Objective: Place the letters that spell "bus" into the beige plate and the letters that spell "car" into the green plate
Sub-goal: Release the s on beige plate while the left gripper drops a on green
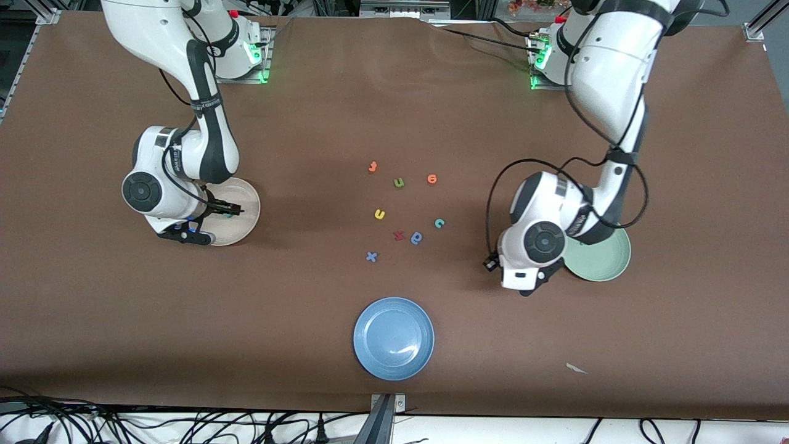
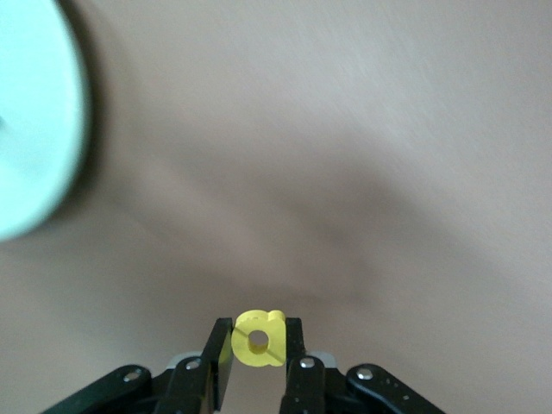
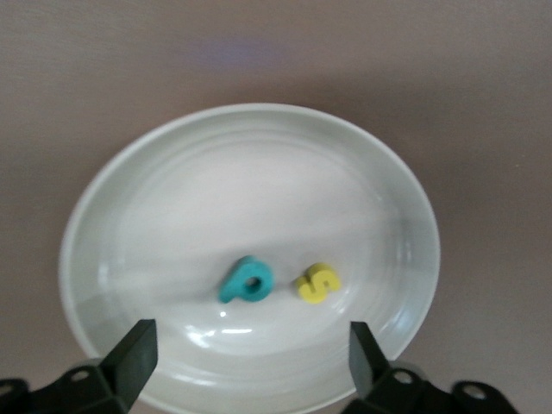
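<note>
Yellow "a" [image 2: 259,338] pinched upright between the fingers of the left gripper [image 2: 259,332], clenched on it, up over bare table just beside the rim of the green plate [image 1: 607,259]. Seen from the front: that plate at three o'clock of the loose letters, toward the left arm's end.

Beige plate [image 1: 245,223] at nine o'clock of the same letters, toward the right arm's end. Right gripper [image 3: 250,341] above it, released, jaws spread wide and holding nothing. In the plate, side by side: teal "p" [image 3: 247,280] and yellow "s" [image 3: 317,283].

Lying on the table: yellow "u" [image 1: 380,214], with teal "c" [image 1: 439,223] at its three o'clock and green "u" [image 1: 399,182] at about its one o'clock. Blue plate [image 1: 394,338] at six o'clock of the letters.
</note>
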Motion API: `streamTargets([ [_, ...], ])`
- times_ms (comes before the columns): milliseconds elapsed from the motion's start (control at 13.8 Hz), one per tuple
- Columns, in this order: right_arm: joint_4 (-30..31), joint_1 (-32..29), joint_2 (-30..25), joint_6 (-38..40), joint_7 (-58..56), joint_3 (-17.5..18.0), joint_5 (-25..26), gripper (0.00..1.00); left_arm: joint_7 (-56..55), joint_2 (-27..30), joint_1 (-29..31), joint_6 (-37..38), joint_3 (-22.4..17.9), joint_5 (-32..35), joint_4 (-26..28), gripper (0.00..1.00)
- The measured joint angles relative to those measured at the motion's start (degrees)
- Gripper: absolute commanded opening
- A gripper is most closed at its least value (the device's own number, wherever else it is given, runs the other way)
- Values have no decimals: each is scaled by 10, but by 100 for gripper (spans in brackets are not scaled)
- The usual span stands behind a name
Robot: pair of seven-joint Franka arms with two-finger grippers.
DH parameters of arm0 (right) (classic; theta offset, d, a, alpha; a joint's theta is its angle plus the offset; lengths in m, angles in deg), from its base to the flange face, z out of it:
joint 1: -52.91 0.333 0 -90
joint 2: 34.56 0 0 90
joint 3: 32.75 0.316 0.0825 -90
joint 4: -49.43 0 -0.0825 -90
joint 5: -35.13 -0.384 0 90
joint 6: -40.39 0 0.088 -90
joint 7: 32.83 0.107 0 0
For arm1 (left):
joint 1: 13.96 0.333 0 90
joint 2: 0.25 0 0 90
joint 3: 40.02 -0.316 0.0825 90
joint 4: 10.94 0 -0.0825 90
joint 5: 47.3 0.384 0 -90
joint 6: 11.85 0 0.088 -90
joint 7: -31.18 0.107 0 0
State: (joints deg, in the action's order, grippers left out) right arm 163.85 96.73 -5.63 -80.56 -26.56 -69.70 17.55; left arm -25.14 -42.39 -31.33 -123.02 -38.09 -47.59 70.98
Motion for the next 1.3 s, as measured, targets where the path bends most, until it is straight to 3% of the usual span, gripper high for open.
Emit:
streamTargets([
  [290,-58,46,-4,45,100,2,-1,100,140,69,61,-13,-1,17,82,22],
  [652,-76,89,-2,45,223,28,-19,100,320,174,133,-186,-1,17,299,24],
  [869,-91,89,2,45,270,46,-20,100,415,202,162,-221,-2,17,365,32],
  [941,-95,89,5,45,280,50,-20,100,440,203,169,-222,-2,17,370,40],
  [1014,-98,89,8,45,285,52,-20,100,468,204,175,-222,-2,17,371,70],
  [1086,-100,89,10,45,288,53,-20,100,498,204,180,-222,-1,17,372,91],
  [1158,-102,89,12,45,288,53,-21,100,522,204,184,-222,-1,17,372,100],
  [1303,-104,88,14,45,294,56,-22,100,542,205,186,-221,0,17,364,100],
])
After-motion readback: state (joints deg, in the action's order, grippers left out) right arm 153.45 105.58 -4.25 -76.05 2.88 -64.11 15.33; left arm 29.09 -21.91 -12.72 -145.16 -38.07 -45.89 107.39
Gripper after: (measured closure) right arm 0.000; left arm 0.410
